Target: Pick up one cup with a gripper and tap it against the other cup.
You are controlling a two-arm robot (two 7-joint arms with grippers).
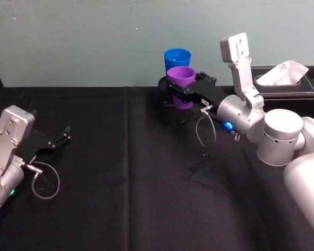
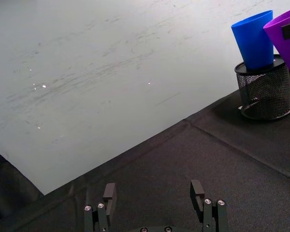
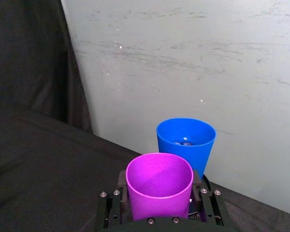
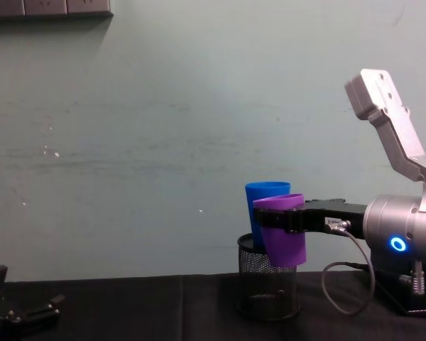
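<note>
Other cup (image 2: 253, 38) on holder (image 2: 263, 94), one cup (image 3: 159, 186) before (aloft)

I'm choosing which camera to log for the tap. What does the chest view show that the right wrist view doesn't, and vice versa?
Chest view: the side profile. The blue cup stands on a black mesh pen holder, the purple cup hangs clear above the table, and the idle left pincer sits low at the left edge. Right wrist view: a look into both open mouths, the purple one nearer. Both: the right pincer shut on the purple cup, close before the blue cup; contact cannot be told.
</note>
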